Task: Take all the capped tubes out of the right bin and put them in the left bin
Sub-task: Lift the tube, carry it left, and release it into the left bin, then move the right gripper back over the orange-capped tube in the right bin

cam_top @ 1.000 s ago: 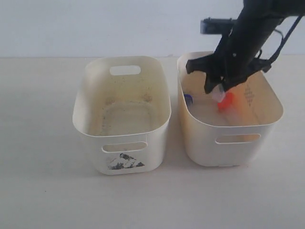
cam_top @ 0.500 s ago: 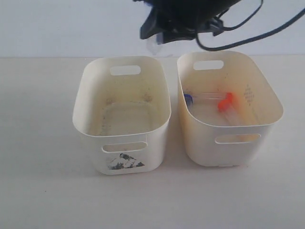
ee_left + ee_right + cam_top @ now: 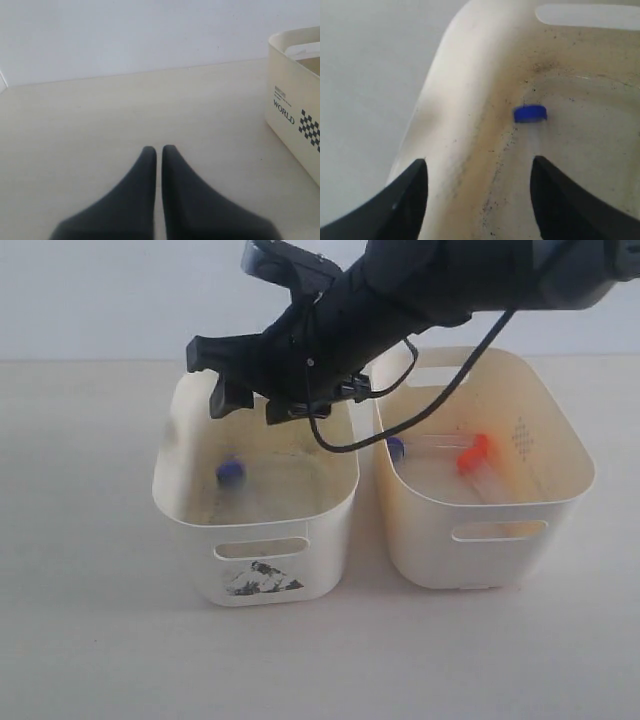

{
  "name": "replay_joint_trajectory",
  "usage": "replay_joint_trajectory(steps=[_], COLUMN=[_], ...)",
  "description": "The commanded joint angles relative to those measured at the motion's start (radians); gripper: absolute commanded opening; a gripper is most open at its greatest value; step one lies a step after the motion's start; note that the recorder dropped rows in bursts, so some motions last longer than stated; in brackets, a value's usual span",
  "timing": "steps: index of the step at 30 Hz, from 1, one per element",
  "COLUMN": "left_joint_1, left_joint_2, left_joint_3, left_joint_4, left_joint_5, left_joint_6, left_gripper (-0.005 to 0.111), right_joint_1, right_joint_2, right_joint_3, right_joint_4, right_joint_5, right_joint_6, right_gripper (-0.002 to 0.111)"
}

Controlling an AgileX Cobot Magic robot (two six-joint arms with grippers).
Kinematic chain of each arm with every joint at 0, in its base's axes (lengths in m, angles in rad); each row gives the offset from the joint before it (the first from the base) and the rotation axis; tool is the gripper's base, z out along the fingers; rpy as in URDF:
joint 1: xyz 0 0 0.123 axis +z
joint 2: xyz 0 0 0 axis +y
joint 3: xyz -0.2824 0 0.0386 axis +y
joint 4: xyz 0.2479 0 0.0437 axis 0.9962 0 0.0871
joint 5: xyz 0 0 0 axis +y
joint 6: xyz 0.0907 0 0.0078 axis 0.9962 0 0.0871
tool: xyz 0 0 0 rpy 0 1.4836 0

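Right gripper: the right gripper (image 3: 250,400) hangs over the left bin, above its 12 o'clock end, on an arm (image 3: 450,280) stretched in from about 2 o'clock. Its jaws are partly open with nothing between them.
Left gripper: the left gripper (image 3: 155,150) sits low over bare table, fingers pressed together with only a hairline gap and nothing held. From where I stand it is out of sight.
Left bin: the left bin (image 3: 330,510) is whitish and speckled with dirt inside, with a torn black-and-white sticker under its front handle. It stands just beside the right bin, at that bin's 9 o'clock; I cannot tell whether the walls touch.
Blue-capped tube: the blue-capped tube (image 3: 231,472) is inside the left bin, toward its 9 o'clock wall. It is blurred, so only the cap reads clearly.
Right bin: the right bin (image 3: 560,495) is cream and slightly yellow, with no sticker.
Second blue-capped tube: the second blue-capped tube (image 3: 396,448) is in the right bin, cap against the 9 o'clock wall, clear body pointing toward 3 o'clock.
Orange-red cap: the orange-red cap (image 3: 473,453) is near the middle of the right bin, with a clear tube running from it toward 5 o'clock. I cannot tell whether it is one cap or two.
Table: the table (image 3: 80,640) is pale, and both bins stand on it.
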Motion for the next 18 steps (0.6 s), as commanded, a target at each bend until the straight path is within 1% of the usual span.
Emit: replay_joint_trajectory(steps=[1, 4, 6, 9, 11, 14, 17, 18], left_joint_1=[0.001, 0.001, 0.001, 0.001, 0.001, 0.001, 0.001, 0.001], left_joint_2=[-0.002, -0.002, -0.002, -0.002, -0.002, -0.002, -0.002, -0.002], left_joint_3=[-0.004, -0.004, -0.004, -0.004, -0.004, -0.004, -0.004, -0.004], left_joint_4=[-0.007, -0.007, -0.007, -0.007, -0.007, -0.007, -0.007, -0.007], left_joint_5=[-0.015, -0.015, -0.015, -0.015, -0.015, -0.015, -0.015, -0.015], left_joint_6=[-0.012, -0.012, -0.012, -0.012, -0.012, -0.012, -0.012, -0.012], left_gripper=[0.004, 0.004, 0.004, 0.004, 0.004, 0.004, 0.004, 0.004], right_joint_1=[-0.032, -0.085, -0.131, -0.205, -0.228, -0.225, -0.225, -0.225], right_joint_2=[-0.026, -0.057, -0.072, -0.075, -0.075, -0.055, -0.023, 0.001], right_joint_3=[-0.037, -0.092, -0.130, -0.171, -0.171, -0.171, -0.171, -0.171], right_joint_4=[-0.035, -0.142, -0.243, -0.426, -0.541, -0.718, -0.773, -0.828], right_joint_5=[0.056, 0.148, 0.227, 0.389, 0.470, 0.557, 0.590, 0.617], right_joint_6=[-0.024, -0.009, 0.052, 0.169, 0.219, 0.229, 0.245, 0.274], right_gripper=[0.049, 0.037, 0.033, 0.032, 0.032, 0.032, 0.032, 0.032])
